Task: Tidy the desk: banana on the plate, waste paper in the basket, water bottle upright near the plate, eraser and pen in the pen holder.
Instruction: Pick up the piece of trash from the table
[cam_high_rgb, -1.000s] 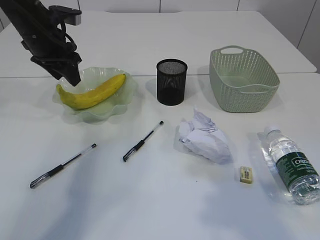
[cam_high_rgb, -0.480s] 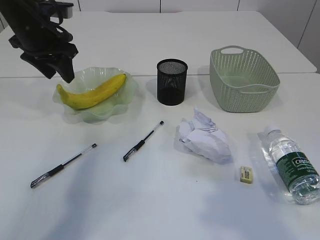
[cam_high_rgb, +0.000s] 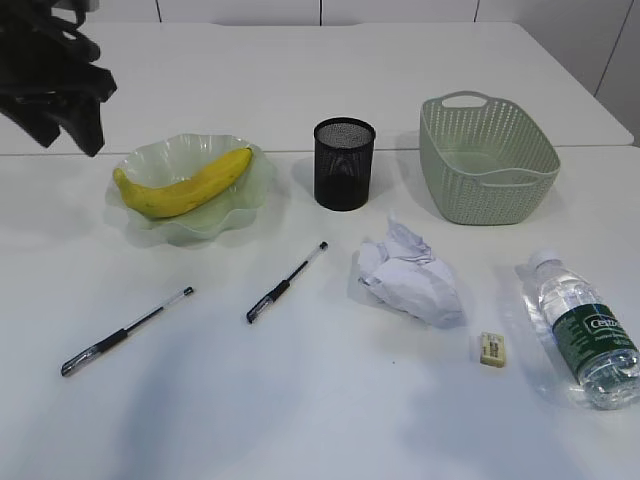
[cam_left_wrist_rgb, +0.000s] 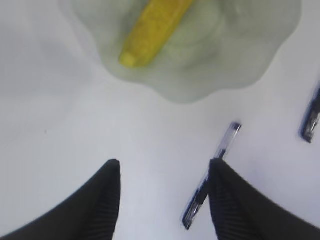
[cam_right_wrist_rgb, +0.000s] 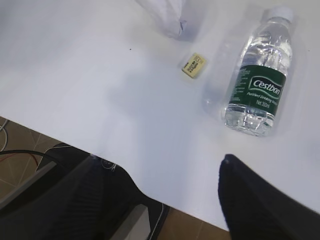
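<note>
The banana (cam_high_rgb: 185, 184) lies in the green plate (cam_high_rgb: 160, 229) at the back left of the white surface (cam_high_rgb: 320, 400). The left arm (cam_high_rgb: 50, 85) hangs above the surface left of the plate; its jaws stand apart with nothing between them, over bare surface in front of the plate, as the left wrist view shows. There the left gripper (cam_left_wrist_rgb: 165, 170) sits high above the surface.

2 pens lie on the surface: the left pen (cam_high_rgb: 127, 331) and the middle pen (cam_high_rgb: 287, 282), both slanted, well apart from the black mesh holder (cam_high_rgb: 344, 164) behind them. The crumpled paper (cam_high_rgb: 410, 280) sits in front of the empty basket (cam_high_rgb: 487, 158), not in it. The eraser (cam_high_rgb: 492, 348) lies between the paper and the bottle (cam_high_rgb: 585, 330), which lies on its side at the right edge, cap pointing away.

The right gripper (cam_right_wrist_rgb: 165, 175) is at the near edge of the surface, jaws wide and empty, with the eraser and bottle ahead of it.
</note>
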